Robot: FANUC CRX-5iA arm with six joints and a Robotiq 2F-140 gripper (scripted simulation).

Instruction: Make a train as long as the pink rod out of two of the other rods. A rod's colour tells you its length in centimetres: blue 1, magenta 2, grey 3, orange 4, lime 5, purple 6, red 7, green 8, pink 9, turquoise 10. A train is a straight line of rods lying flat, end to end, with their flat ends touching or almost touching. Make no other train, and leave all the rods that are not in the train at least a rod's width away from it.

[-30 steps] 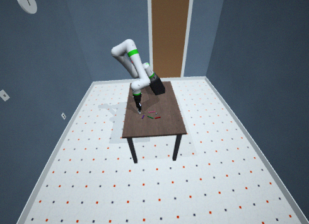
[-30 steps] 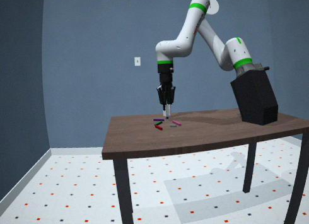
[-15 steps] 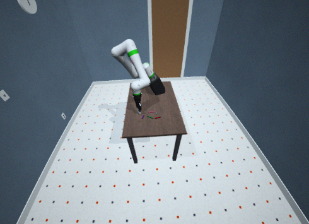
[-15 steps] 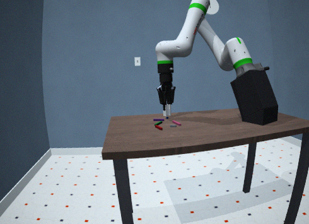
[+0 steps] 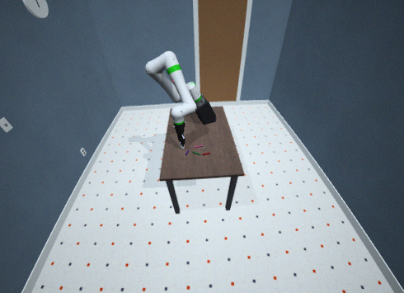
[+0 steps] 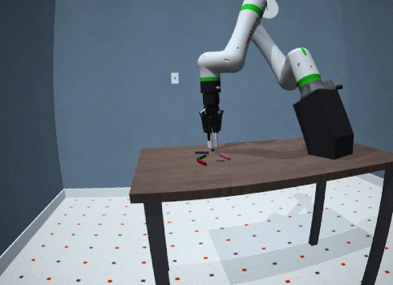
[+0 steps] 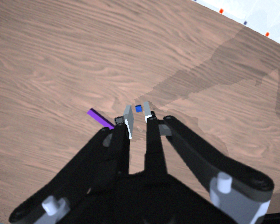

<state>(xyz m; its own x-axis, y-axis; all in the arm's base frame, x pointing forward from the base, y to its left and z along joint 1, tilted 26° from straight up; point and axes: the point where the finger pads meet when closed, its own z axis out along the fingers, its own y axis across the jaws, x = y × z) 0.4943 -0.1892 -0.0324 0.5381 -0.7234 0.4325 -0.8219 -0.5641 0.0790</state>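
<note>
Wrist view: black two-finger claw hovers narrowly parted, holding nothing, above tiny blue cube-like rod; thin purple rod just beside. Pink rod, green rod, red rod, grey rod near. Likely approaching blue rod; next: descend, grip. Brown wooden surface, blue walls, dotted floor.

Top looks down from afar, exterior sideways, wrist close; all share table.

A dark wooden table is standing mid-frame in the exterior view. Lying on it in a loose cluster are a purple rod, a green rod, a red rod, a grey rod, a pink rod and a tiny blue rod. A black base block is sitting at the table's right.
</note>
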